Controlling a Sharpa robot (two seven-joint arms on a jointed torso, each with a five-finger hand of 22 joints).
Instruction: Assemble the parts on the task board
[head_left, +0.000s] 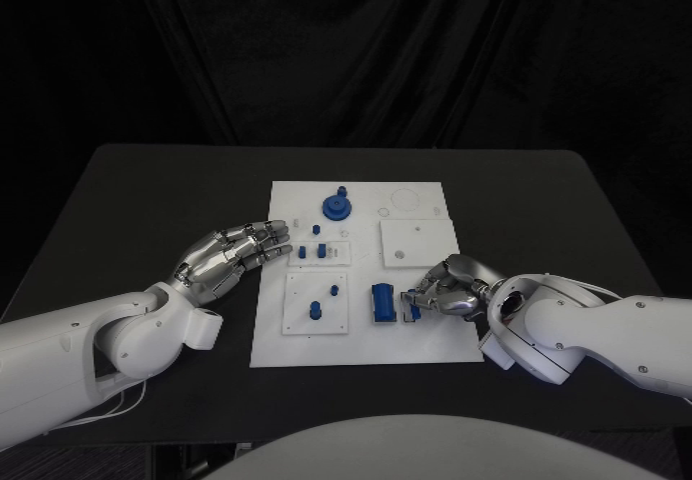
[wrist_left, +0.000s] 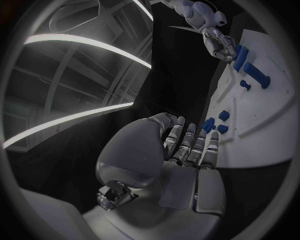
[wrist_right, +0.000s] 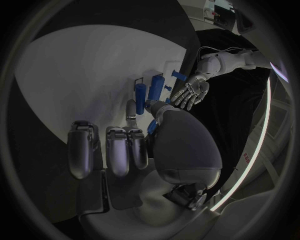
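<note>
Leftmost, the left hand (head_left: 231, 255) hovers at the left edge of the task board (head_left: 433, 345), fingers spread and straight, holding nothing. Left wrist view confirms it: palm (wrist_left: 181, 160) flat, fingertips over the board's edge near two small blue blocks (wrist_left: 215, 125).

Board is a white plate in the middle of the black table (head_left: 144, 190), with raised white squares on it. Blue parts on it, left to right: a small peg (head_left: 310, 309) on the near-left square, another peg (head_left: 335, 291) just right of it; two blocks (head_left: 313, 252) at mid-left; a round gear-like part (head_left: 336, 206) with a post at the far middle; a blue cylinder (head_left: 382, 302) lying near the middle.

Right hand (head_left: 447, 290) hovers over the board's near-right part, fingers curled in, just beside the cylinder. Head view shows a small blue part (head_left: 415, 312) at its fingertips. Right wrist view adds what the head view hides: the thumb and a finger meet on that blue piece (wrist_right: 152, 126), other fingers (wrist_right: 119, 150) loosely curled. The same view shows two blue cylinders (wrist_right: 149, 89) lying side by side beyond the fingertips.

Dark curtain behind the table; ceiling light strips curve through the wrist views.
</note>
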